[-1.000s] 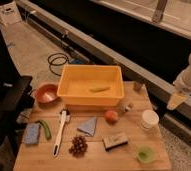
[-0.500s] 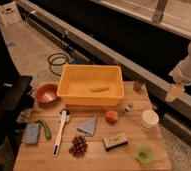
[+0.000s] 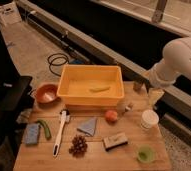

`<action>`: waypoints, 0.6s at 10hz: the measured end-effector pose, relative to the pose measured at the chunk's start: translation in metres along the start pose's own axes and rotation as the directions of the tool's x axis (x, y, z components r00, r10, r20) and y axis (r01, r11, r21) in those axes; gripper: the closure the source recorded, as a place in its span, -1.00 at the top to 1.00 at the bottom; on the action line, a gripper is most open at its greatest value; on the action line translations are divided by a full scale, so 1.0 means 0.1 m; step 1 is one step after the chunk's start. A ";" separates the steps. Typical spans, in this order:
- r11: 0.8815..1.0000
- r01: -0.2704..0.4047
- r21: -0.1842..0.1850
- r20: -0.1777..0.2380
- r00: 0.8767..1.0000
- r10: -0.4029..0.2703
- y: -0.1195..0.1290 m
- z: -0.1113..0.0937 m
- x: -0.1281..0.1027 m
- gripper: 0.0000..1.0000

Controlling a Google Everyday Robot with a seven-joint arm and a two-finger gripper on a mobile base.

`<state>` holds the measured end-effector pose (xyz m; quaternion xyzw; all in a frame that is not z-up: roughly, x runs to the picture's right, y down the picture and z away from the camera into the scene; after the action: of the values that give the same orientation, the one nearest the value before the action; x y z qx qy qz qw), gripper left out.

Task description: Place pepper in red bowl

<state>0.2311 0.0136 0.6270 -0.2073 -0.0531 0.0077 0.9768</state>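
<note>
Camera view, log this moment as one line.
end effector: far right | pepper: front left, not grasped | red bowl: left, without pepper

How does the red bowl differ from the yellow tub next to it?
The red bowl is small and round; the yellow tub is far bigger and rectangular. The bowl looks empty; the tub holds a pale yellow-green piece. Both are open-topped and upright. The hand hangs right of the tub, above the table's right edge.
</note>
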 end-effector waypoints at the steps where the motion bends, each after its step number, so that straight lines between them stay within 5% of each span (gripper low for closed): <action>1: 1.000 0.017 0.001 0.000 1.000 -0.017 0.02 0.00 -0.05 0.60; 6: 0.999 0.033 0.003 -0.007 0.999 -0.033 0.01 0.01 -0.06 0.60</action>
<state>0.2247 0.0149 0.6266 -0.2047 -0.0530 -0.0091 0.9773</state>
